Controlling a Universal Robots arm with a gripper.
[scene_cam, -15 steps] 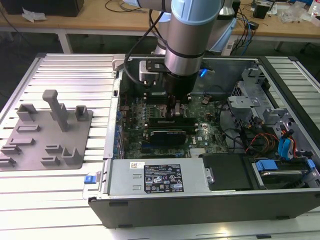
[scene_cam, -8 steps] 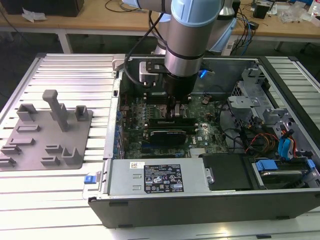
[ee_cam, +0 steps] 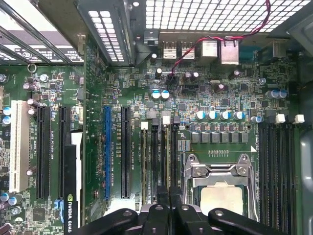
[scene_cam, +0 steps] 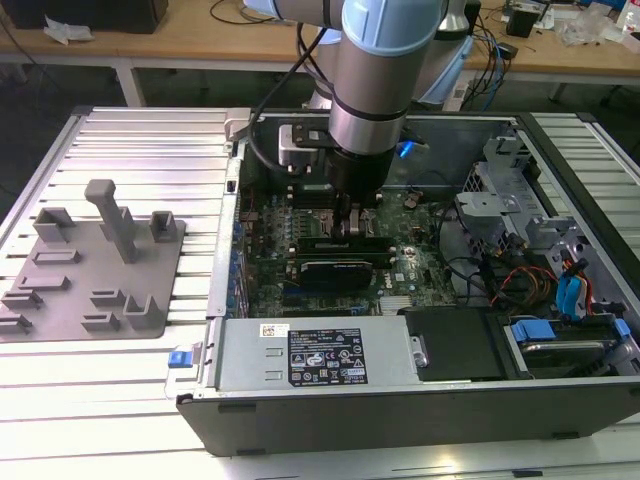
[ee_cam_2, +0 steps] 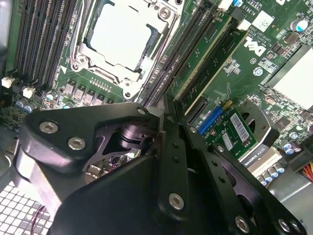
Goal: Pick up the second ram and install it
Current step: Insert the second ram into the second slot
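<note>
Hand [ee_cam_2: 164,117] sits nearest the lens in both wrist views, showing black linkage plates and bolt heads. Fingers [ee_cam_2: 168,147] are drawn together, narrow, with just a seam between them. Cannot tell whether they pinch or merely press.

The tips meet the middle of the second ram [ee_cam_2: 199,58]. It is a green stick standing on edge in a memory slot just beside the socket [ee_cam_2: 120,36], and it runs both ways from the tips along the slot line. The socket frame is closed over a square silver chip. How deep the second ram sits cannot be made out.

First wrist view: hand [ee_cam: 168,203] is over the bank of slots between the blue slot [ee_cam: 106,152] and the socket [ee_cam: 222,196]. White latches [ee_cam: 166,119] cap the far ends of that bank. Another bank of dark slots [ee_cam: 276,166] lies on the socket's other side. A black card [ee_cam: 72,191] stands beyond the blue slot.

Exterior view: arm [scene_cam: 375,70] drops straight down into the open case [scene_cam: 400,420]. Hand [scene_cam: 352,222] is low over the board, just beyond the black card [scene_cam: 340,268] as seen from the camera. A power supply [scene_cam: 320,355] lies along the near wall.

A grey fixture [scene_cam: 95,270] with one tall post rests on the slatted tabletop [scene_cam: 120,400], near the case on the exterior view's left.
</note>
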